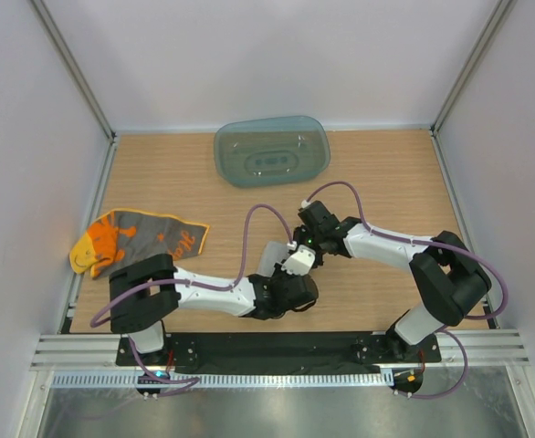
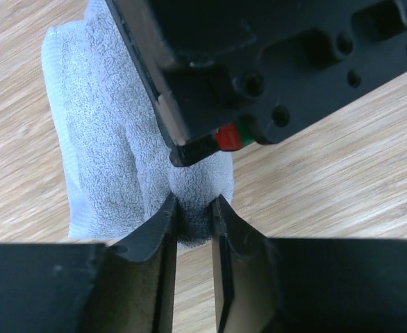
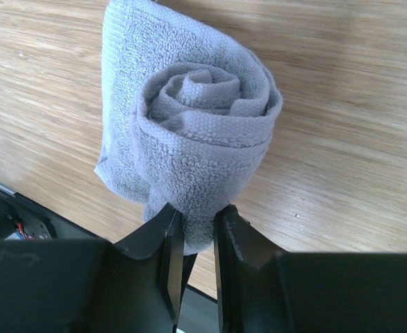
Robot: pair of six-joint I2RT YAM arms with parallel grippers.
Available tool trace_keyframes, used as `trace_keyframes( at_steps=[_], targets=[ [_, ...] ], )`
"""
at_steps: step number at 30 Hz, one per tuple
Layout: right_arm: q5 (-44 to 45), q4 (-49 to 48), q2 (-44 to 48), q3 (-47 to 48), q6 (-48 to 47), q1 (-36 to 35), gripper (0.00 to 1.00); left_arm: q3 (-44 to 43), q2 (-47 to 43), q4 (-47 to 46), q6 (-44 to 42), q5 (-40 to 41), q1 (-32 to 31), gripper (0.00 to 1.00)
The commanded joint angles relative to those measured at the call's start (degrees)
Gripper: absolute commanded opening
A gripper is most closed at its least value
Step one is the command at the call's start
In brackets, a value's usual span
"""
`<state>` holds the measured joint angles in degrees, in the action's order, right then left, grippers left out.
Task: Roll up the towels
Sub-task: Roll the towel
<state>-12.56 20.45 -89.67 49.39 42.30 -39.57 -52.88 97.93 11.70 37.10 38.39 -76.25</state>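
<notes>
The grey towel [image 3: 203, 118] is loosely bunched and folded and held just above the wooden table. My right gripper [image 3: 198, 220] is shut on the towel's lower end, with cloth bunched between its fingers. From the opposite side, my left gripper [image 2: 195, 211] is shut on a fold of the same grey towel [image 2: 99, 139], with the right gripper's black body close above. In the top view both grippers meet at the grey towel [image 1: 272, 257] near the table's middle front. The dark grey and orange towel [image 1: 131, 239] lies crumpled and flat at the left edge, untouched.
A translucent teal tray [image 1: 272, 151] sits at the back centre. White walls with metal posts close in the table on the left, right and back. The arms' bases and a black rail [image 1: 277, 345] run along the front edge.
</notes>
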Motion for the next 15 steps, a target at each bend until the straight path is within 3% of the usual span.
trace_keyframes(
  at_steps=[1,3,7,11,15],
  targets=[
    [-1.8,2.8,1.3,1.6,-0.4,-0.2,0.17,2.8,2.1,-2.3,1.6,-2.0,-0.2,0.18],
    [-1.9,3.0,1.7,1.4,-0.5,-0.2,0.19,4.0,1.0,-3.6,1.4,-2.5,-0.1,0.12],
    [-0.7,3.9,1.9,1.8,-1.2,-0.2,0.34,6.2,-1.7,-5.5,1.4,-4.7,1.0,0.00],
    [1.2,6.6,0.8,4.4,-3.8,2.0,0.52,9.6,-5.9,-8.6,1.4,-8.0,2.5,0.00],
    [0.5,7.2,-1.1,6.8,-5.6,6.4,0.58,12.3,-9.8,-10.6,1.0,-11.1,3.7,0.00]
  ],
)
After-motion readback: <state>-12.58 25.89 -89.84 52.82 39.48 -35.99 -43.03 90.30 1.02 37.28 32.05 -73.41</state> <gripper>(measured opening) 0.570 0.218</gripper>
